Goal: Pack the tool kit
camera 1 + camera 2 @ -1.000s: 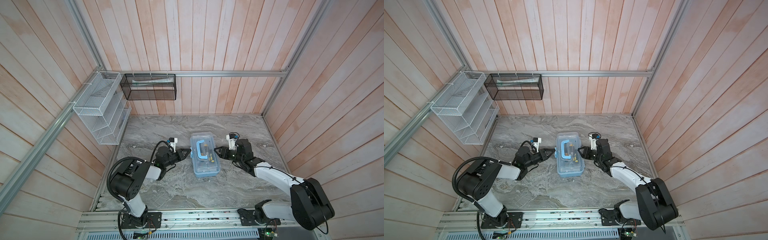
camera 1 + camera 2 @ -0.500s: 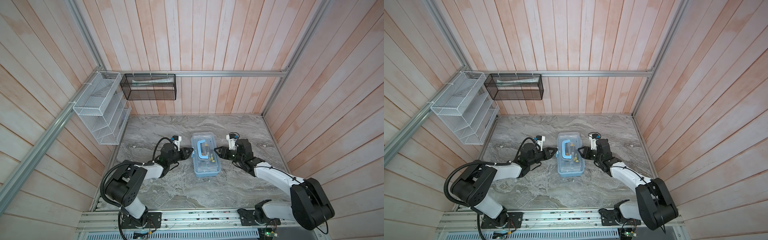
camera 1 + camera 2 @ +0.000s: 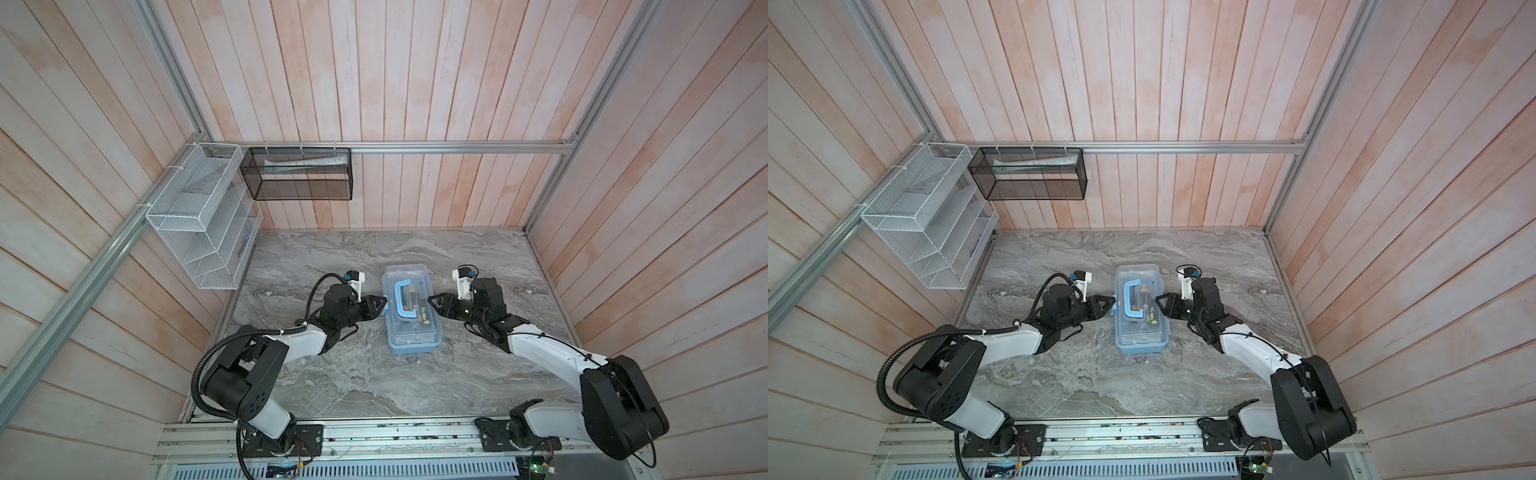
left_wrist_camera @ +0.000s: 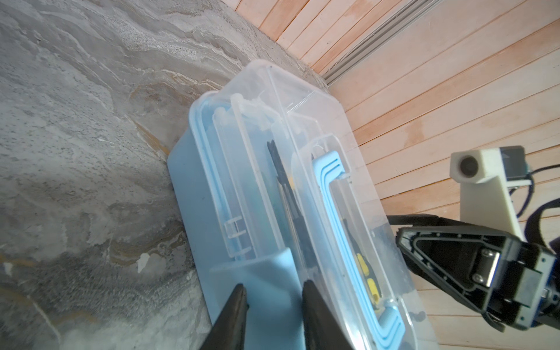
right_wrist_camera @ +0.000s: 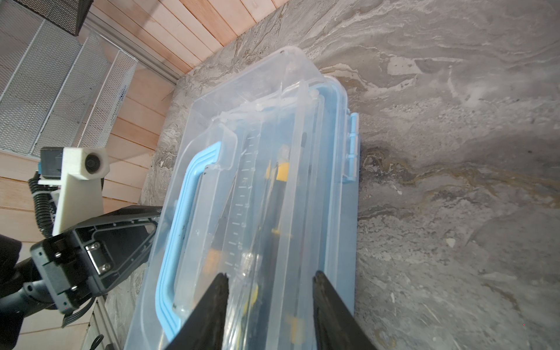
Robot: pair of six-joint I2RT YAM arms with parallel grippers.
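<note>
I see the closed tool box (image 3: 415,332) at the middle of the table (image 3: 374,386), between both arms. Left jaws: partly open, straddling its blue side latch (image 4: 266,272); I cannot confirm contact. Right jaws: partly open over the opposite lid edge; I cannot confirm a grip.

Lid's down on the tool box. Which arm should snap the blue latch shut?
Left. The left gripper is at the blue latch, which lies right at its open fingertips. The right gripper is on the opposite long side of the tool box, by the blue hinge.
</note>
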